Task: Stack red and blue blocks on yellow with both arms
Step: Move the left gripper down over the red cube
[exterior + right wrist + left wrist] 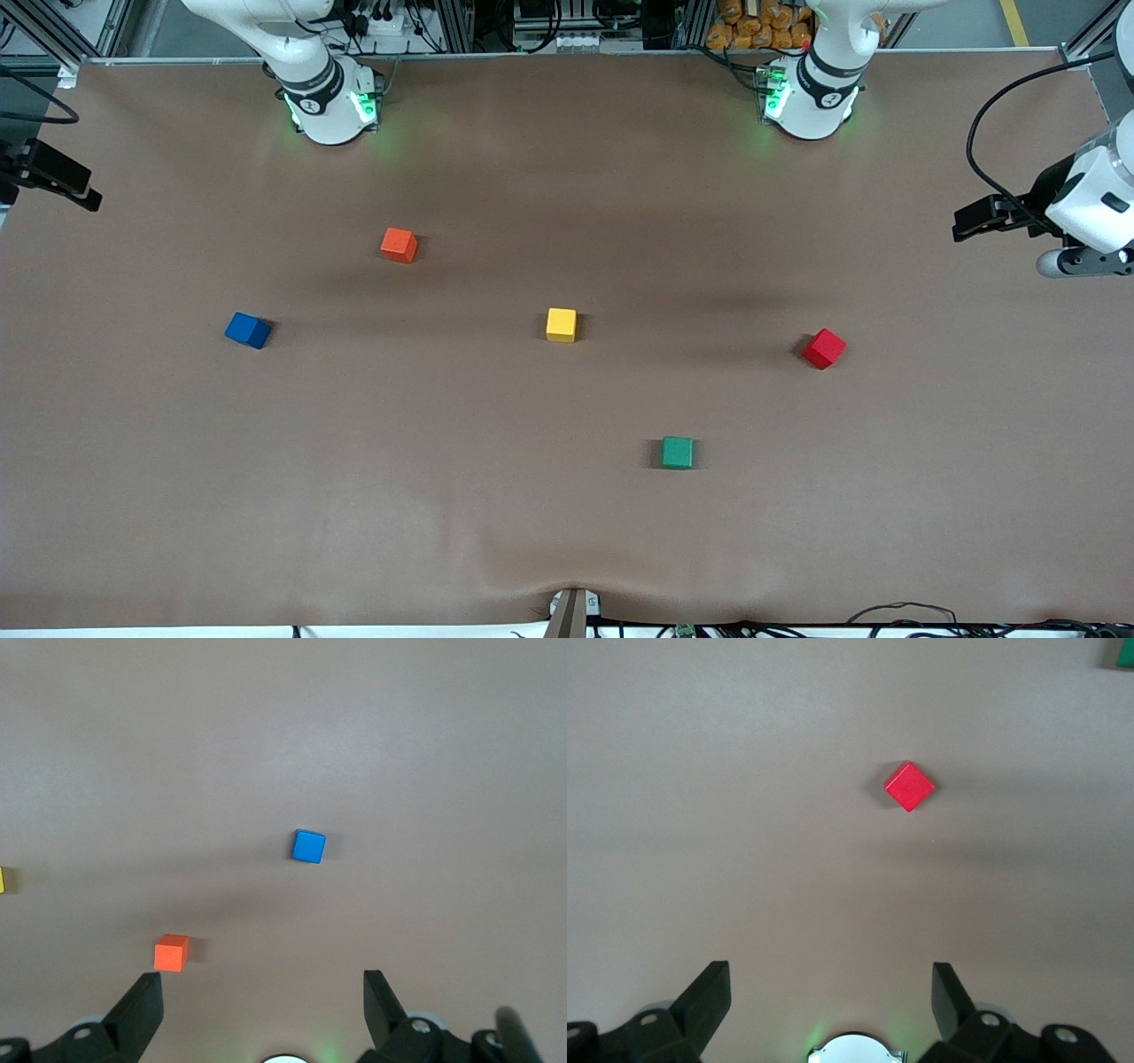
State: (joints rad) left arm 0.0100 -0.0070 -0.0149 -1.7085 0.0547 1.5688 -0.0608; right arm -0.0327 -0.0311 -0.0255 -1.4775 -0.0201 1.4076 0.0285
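Five small matte cubes lie loose and well apart on the brown table covering (567,514) before you, one of each colour: a crimson red cube (824,348), a deep blue cube (248,330), a bright yellow cube (561,324), an orange-red cube (400,245) and a green cube (677,452). Two white jointed arms share the table. No cube rests on another; each sits flat on the covering with its own soft shadow.

Your left gripper (831,992) hangs high at the left arm's end of the table, its black fingers (709,997) spread wide and holding nothing. The red cube lies on the covering below and ahead of it, turned corner-on like a diamond in the left wrist view (909,786), its faces plain and unmarked. A corner of the green cube (1123,651) shows at the edge of that view.

Your right gripper (264,997) is raised at the right arm's end of the table, its fingers (142,1001) also wide apart and empty. The blue cube (308,846) lies ahead of it, slightly skewed, and the orange-red cube (171,952) sits close by one fingertip in the wrist view. A sliver of the yellow cube (2,879) shows at that view's edge.

The yellow cube stands square at mid-table between the two grippers, with the blue cube toward the right arm's end and the red toward the left arm's end.
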